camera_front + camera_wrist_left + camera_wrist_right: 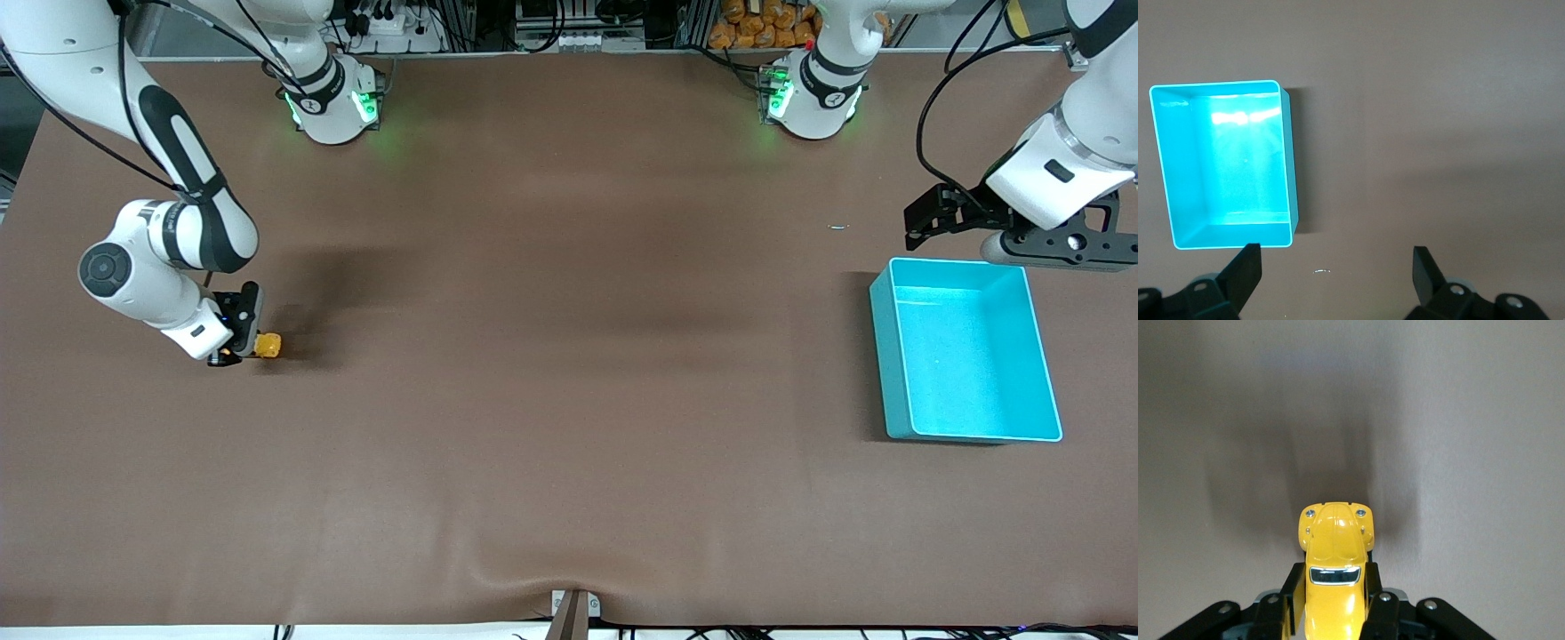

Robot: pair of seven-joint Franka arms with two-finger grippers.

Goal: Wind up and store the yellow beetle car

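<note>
Toward the left arm's end of the table: 1 turquoise bin point(967, 427), open-topped; left gripper point(925, 222) waiting above it, jaws spread wide, holding nothing. Toward the right arm's end: right gripper point(252, 348) opening around 1 yellow beetle car point(1333, 577), glossy rounded body, dark windscreen, low over the mat.

A turquoise bin point(965, 356) sits on the brown table point(569, 400) toward the left arm's end

Bare tabletop point(569, 356) between car point(268, 345) and bin point(965, 351).
</note>
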